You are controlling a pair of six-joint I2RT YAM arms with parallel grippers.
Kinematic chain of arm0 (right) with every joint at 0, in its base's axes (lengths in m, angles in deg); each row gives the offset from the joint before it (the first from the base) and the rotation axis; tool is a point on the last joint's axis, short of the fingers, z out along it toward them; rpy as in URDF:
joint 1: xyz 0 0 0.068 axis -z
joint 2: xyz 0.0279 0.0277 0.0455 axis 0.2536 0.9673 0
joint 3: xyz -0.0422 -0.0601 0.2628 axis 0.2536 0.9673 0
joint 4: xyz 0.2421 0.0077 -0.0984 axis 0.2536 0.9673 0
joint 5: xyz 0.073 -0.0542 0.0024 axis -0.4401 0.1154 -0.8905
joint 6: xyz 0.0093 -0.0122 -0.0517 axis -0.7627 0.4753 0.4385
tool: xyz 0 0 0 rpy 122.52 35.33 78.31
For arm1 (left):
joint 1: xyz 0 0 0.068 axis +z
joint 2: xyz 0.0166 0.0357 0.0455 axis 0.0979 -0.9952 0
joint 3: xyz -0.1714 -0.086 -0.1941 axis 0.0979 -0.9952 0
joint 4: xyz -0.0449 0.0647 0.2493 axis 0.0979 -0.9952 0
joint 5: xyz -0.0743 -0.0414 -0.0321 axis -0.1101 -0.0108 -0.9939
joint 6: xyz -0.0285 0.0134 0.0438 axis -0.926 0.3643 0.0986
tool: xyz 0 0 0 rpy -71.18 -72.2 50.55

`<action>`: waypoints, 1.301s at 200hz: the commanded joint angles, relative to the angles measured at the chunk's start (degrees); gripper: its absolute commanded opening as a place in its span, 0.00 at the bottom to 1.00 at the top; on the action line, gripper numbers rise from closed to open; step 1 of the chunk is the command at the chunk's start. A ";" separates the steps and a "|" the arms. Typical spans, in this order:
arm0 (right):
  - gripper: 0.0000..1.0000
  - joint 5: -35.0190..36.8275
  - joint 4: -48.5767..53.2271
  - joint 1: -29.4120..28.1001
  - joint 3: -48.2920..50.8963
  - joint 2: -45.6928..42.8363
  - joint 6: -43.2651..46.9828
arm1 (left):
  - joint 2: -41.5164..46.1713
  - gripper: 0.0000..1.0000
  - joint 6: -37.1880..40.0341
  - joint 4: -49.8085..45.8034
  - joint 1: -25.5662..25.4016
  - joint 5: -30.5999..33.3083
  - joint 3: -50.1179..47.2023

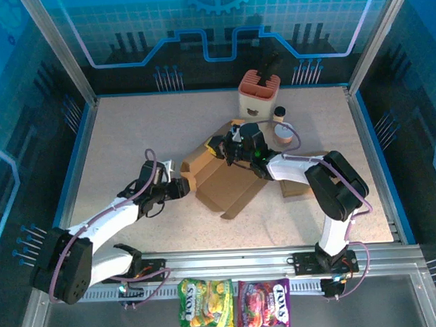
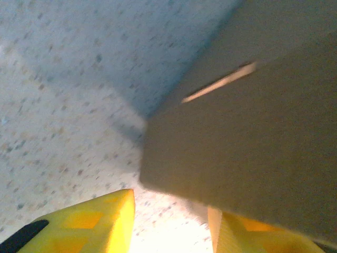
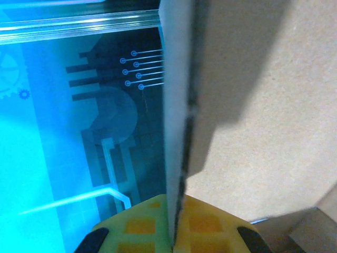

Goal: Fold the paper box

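Observation:
The paper box [image 1: 230,181] is brown cardboard, lying partly folded in the middle of the table with a flat flap toward the front. My left gripper [image 1: 181,187] sits at the box's left side. In the left wrist view its yellow fingers [image 2: 105,221] stand apart, open [image 2: 171,205], with bare table between them and a box corner [image 2: 253,137] just ahead, overlapping the right finger. My right gripper [image 1: 228,148] is at the box's back edge. In the right wrist view it is shut [image 3: 176,203] on a thin upright cardboard panel [image 3: 176,95] seen edge-on.
An orange and white holder [image 1: 260,93] with a black tool stands at the back, with a small white bottle [image 1: 279,114] and a round item [image 1: 282,134] beside it. Two candy bags [image 1: 206,303] [image 1: 264,303] lie past the front rail. Blue and dark printed panels stand at the back and sides of the table.

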 commanded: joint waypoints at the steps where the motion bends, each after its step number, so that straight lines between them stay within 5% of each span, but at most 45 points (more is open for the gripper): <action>1: 0.00 -0.97 -1.05 -0.39 -0.17 1.30 -0.86 | 4.04 0.42 1.46 8.97 -0.16 -1.22 -1.22; 166: 0.00 -0.52 -4.02 -0.76 0.90 2.82 -0.50 | 0.32 0.40 5.86 6.25 -2.39 -2.72 -2.17; 260: 0.00 3.12 -11.47 -2.68 4.66 2.56 -1.65 | -0.59 0.37 4.68 8.32 -6.65 6.45 -1.12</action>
